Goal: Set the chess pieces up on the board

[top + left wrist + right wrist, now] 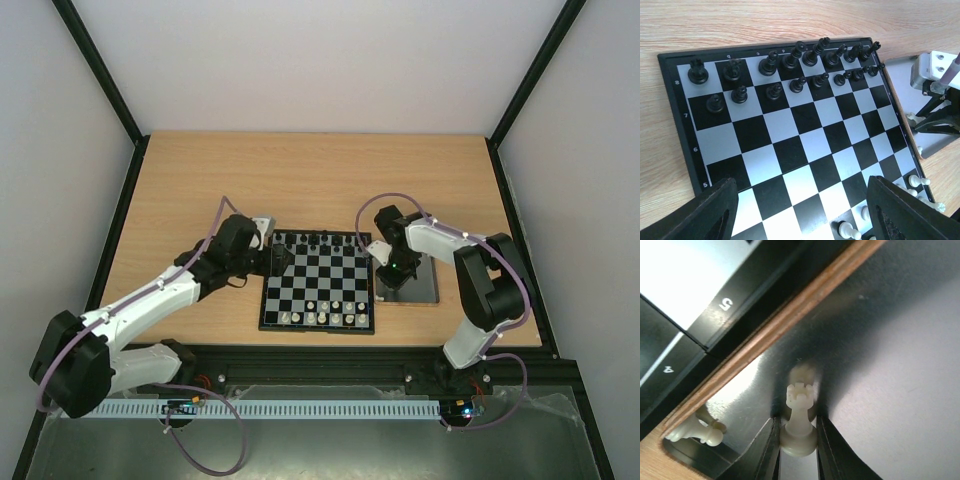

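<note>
Right wrist: right gripper (797,427) jaws clamped low on white rook (800,400), over metal tray (900,365) beside board (318,285). Light, slick, tippy; grip the base. Left gripper (802,200) jaws apart.

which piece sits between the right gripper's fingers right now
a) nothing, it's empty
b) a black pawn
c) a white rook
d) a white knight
C: the right wrist view shows a white rook with a notched top standing between the two fingers of the right gripper, which close against its base, over the metal tray.
</note>
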### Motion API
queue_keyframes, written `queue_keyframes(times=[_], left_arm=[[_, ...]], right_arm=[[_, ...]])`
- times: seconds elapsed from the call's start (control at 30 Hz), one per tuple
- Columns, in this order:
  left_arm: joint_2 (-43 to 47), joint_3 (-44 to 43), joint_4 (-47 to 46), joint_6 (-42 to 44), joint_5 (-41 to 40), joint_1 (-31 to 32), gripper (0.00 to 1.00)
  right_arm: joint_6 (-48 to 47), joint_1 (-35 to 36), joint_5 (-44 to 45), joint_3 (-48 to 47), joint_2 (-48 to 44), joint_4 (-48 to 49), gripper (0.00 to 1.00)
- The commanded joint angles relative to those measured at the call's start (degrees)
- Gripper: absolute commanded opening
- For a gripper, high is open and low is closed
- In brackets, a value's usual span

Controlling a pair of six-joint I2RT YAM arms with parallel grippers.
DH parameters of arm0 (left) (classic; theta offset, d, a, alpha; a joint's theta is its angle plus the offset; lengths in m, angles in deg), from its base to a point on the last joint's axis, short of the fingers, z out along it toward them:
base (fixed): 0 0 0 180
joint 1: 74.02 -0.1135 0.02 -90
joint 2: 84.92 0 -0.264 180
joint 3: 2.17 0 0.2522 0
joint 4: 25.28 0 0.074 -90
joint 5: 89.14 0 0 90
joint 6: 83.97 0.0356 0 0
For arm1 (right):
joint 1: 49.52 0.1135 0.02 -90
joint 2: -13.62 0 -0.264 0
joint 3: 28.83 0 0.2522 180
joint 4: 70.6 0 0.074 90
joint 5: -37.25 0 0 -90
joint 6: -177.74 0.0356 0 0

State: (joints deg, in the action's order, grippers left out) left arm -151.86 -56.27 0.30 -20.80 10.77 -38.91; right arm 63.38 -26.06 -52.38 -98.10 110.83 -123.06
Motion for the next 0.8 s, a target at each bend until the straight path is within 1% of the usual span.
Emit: queue_keyframes(times=[0.0, 0.17, 0.33, 0.5, 0.7, 0.77], left_arm=[[-2.09, -0.72, -4.01, -2.11, 1.5, 1.22, 0.73], [-6.1, -3.08, -9.51, -5.84, 4.75, 3.73, 0.73], [-12.2, -4.56, -19.86, -12.27, 12.76, 4.84, 0.72], [-20.05, -7.93, -29.14, -17.77, 19.22, 6.49, 0.7], [-27.78, -9.14, -42.38, -27.48, 26.65, 7.26, 0.62], [-29.67, -9.42, -44.51, -29.52, 28.56, 7.78, 0.59]], right_arm=[[-1.51, -0.08, -4.16, 2.29, -0.88, -1.57, 0.12], [-2.84, -0.08, -7.78, 1.51, -10.56, -4.37, 0.12], [-4.59, -0.08, -15.62, 1.63, -18.14, -5.06, 0.12], [-4.6, -0.07, -19.77, 1.83, -20.38, -4.18, 0.12], [-3.93, -0.08, -24.45, 0.63, -21.18, -3.69, 0.13], [-3.61, -0.08, -24.82, 0.27, -21.17, -3.38, 0.13]])
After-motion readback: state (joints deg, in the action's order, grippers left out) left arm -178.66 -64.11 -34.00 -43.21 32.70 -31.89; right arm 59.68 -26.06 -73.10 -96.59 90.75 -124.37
